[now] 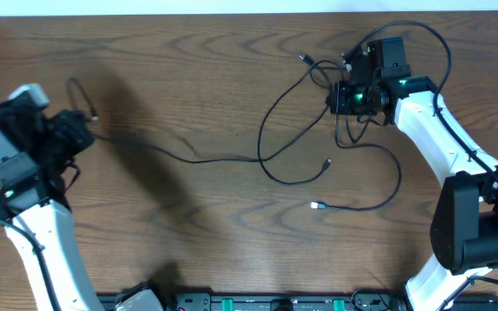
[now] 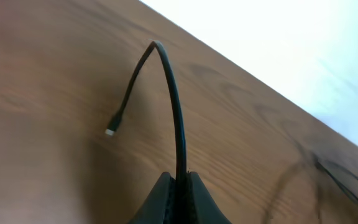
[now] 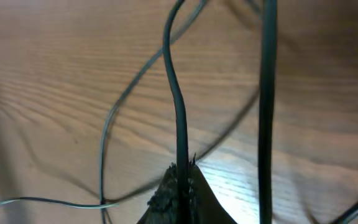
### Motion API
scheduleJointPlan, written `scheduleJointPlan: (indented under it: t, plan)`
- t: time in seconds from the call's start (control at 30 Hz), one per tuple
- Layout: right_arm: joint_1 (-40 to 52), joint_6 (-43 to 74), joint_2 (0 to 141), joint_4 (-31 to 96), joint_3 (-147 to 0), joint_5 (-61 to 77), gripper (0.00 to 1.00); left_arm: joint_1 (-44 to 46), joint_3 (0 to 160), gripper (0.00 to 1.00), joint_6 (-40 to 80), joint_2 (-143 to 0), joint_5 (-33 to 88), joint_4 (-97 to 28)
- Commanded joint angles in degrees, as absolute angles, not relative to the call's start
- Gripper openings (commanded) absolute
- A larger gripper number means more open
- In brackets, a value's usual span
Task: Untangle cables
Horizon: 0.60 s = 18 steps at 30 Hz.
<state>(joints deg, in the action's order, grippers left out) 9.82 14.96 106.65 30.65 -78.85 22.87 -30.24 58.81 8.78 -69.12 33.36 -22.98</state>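
Cables (image 1: 199, 161): black, loosely looped on the counter (image 1: 188, 69) — the tangle lies toward the right arm, with one strand running left.
Left fingers (image 2: 168, 198): clenched on a black cable, whose free end arches up and over to a small plug (image 2: 110, 131).
Right fingers (image 3: 169, 194): clenched on another black strand that rises straight from them — more strands cross behind.
Loose plugs (image 1: 316, 206): two lie mid-counter, apart from each other.
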Motion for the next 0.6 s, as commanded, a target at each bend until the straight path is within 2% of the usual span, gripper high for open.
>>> scheduleJointPlan:
  t: [0.0, 0.47, 0.57]
  plan:
    - [10.22, 18.46, 106.02, 27.92, -79.96, 26.13, 0.01, -23.83, 59.24, 0.08, 7.09, -69.23, 40.58, -23.59]
    - [10.55, 19.92, 106.04, 23.79, -79.96, 24.32, 0.01, 0.19, 59.24, 0.07, 5.10, -69.23, 40.51, -23.92]
    - [10.17, 19.92, 106.04, 23.70, -79.96, 23.88, 0.01, 3.09, 59.24, 0.08, 4.56, -69.23, 38.17, -24.23]
